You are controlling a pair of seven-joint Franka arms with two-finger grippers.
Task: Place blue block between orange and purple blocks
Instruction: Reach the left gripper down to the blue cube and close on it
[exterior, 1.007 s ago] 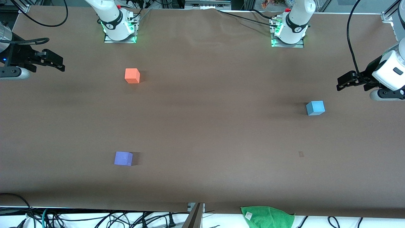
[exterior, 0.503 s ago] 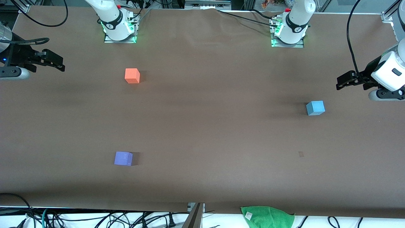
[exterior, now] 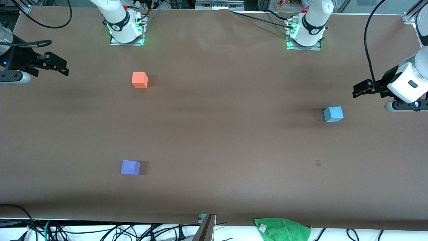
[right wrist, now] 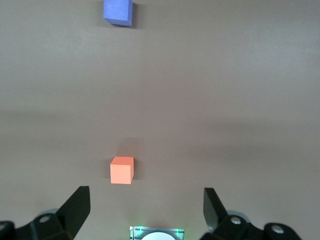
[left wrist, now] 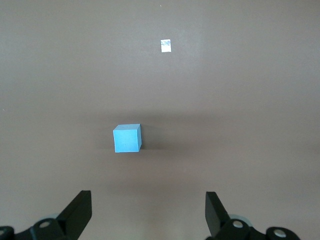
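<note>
A green cloth (exterior: 283, 228) lies at the table's edge nearest the front camera, just off the brown table (exterior: 214, 140). Farther in, the purple block (exterior: 130, 167) sits alone toward the right arm's end, with a small pale mark (exterior: 318, 163) on the surface toward the left arm's end at about the same depth. Farther still, the blue block (exterior: 333, 114) rests flat on the table toward the left arm's end, well apart from both other cubes and touched by nothing. The left gripper (exterior: 359, 90) hangs in the air near the table's left-arm end, beside the blue block rather than over it; its fingers (left wrist: 79, 212) are spread wide and hold nothing, the cube lying ahead of them in the left wrist view. The orange block (exterior: 139, 80) stands farthest from the front camera, in line with the purple block at the right arm's end. The right gripper (exterior: 62, 66) waits at that end's margin, released and empty, its fingers (right wrist: 77, 206) wide apart.
</note>
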